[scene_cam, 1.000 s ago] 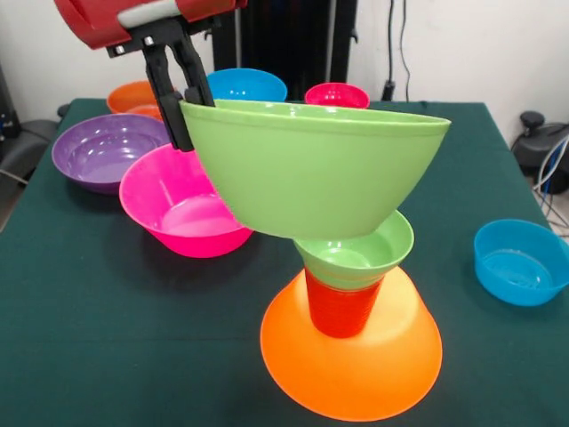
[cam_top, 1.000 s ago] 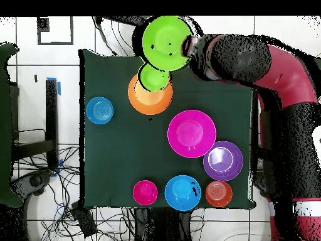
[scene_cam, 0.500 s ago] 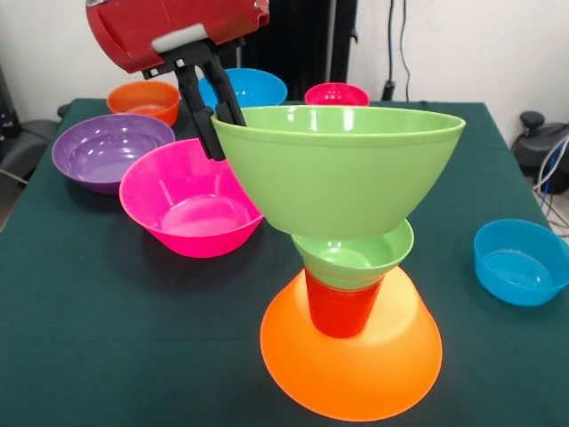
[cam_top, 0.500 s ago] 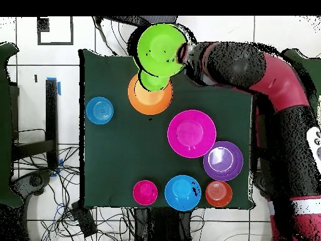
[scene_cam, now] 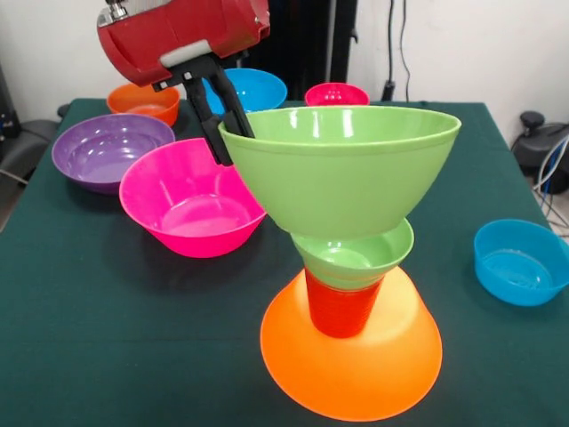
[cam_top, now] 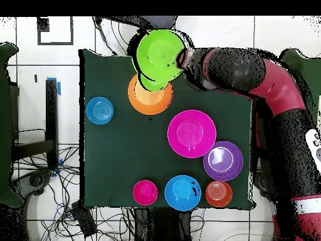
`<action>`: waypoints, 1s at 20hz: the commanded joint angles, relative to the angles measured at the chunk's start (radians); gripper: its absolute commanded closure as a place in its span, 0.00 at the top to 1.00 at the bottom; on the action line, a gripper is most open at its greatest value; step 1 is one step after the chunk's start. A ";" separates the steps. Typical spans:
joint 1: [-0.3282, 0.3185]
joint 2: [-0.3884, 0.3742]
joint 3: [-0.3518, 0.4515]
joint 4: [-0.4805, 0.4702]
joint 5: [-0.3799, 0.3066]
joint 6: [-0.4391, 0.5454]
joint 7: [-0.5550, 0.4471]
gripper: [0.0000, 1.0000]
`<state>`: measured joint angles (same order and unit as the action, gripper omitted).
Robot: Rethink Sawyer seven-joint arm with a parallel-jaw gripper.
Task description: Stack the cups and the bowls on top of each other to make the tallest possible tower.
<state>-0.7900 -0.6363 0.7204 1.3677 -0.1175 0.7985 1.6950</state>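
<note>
The tower stands at the front: a large orange bowl rim down, an orange-red cup on it, and a small green bowl on the cup. A large green bowl sits upright with its base at the small green bowl's rim; I cannot tell whether its weight rests there. My gripper is shut on this bowl's left rim, one finger inside and one outside. From overhead the large green bowl hides most of the small one and the cup.
A large pink bowl stands just left of the tower, clear of the arm. Behind it are a purple bowl, a small orange bowl, a blue bowl and a small red bowl. Another blue bowl sits right.
The gripper has carried the large green bowl toward the tower, levelled it from a tilt and brought it over the small green bowl, still off-centre to the front. The other bowls have not moved.
</note>
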 commanded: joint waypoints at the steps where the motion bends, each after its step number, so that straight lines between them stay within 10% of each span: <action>1: 0.035 0.029 0.008 0.065 -0.019 -0.062 -0.001 0.00; 20: 0.068 0.039 -0.019 0.050 -0.014 -0.136 0.040 0.00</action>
<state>-0.7503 -0.6049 0.7190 1.3690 -0.1194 0.6848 1.6950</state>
